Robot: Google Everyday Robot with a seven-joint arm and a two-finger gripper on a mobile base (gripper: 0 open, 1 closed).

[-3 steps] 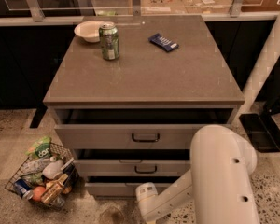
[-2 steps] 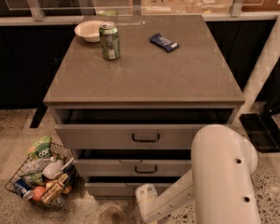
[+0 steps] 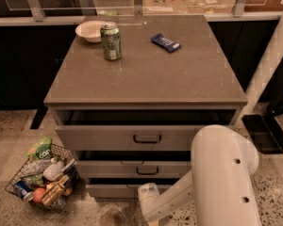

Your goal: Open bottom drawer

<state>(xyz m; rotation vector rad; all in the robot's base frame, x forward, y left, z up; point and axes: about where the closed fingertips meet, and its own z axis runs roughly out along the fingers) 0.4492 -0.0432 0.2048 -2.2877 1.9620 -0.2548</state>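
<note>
The claw [image 3: 148, 197] is sitting low at 6 o'clock in the view, close against the bottom drawer [image 3: 114, 190], whose front is showing to its 9 o'clock beneath the middle drawer [image 3: 132, 169]; whether it is spread or pressed together cannot be told. The reach for the handle, hidden behind the claw, is judged to be in hand. The next move is calling for a firm hold there and a straight pull toward 6 o'clock, clear of the wire basket [image 3: 40, 180] at 9 o'clock.
</note>
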